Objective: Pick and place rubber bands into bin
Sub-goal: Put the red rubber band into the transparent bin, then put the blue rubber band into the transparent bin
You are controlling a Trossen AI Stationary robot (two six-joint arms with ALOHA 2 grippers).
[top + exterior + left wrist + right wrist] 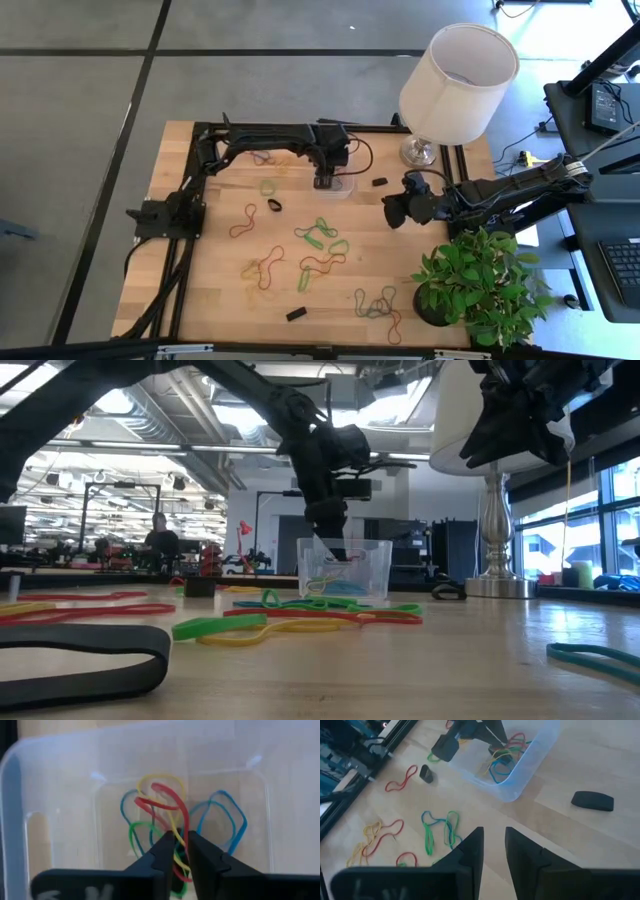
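The bin [336,186] is a small clear tub on the table's far middle, also visible in the low view [345,570]. My left gripper [181,851] reaches down into it, letting go of a red and a yellow rubber band. Blue and green bands [220,820] lie on the bin floor. More rubber bands [320,232] lie scattered over the table's middle and near side. My right gripper [494,845] hovers open above bare wood to the right of the bin [520,775], touching nothing. My left gripper is opening to release a red band [184,822] and a yellow band [176,834] between its two fingertips. It comes from above, pointing down into the bin. The bands' loops spread out past the fingertips, over the bin floor, slack.
A white lampshade [458,80] stands at the far right corner and a potted plant [480,285] at the near right. Small black blocks lie near the bin [379,182] and at the near edge [296,313]. Black rails run along the table's left side.
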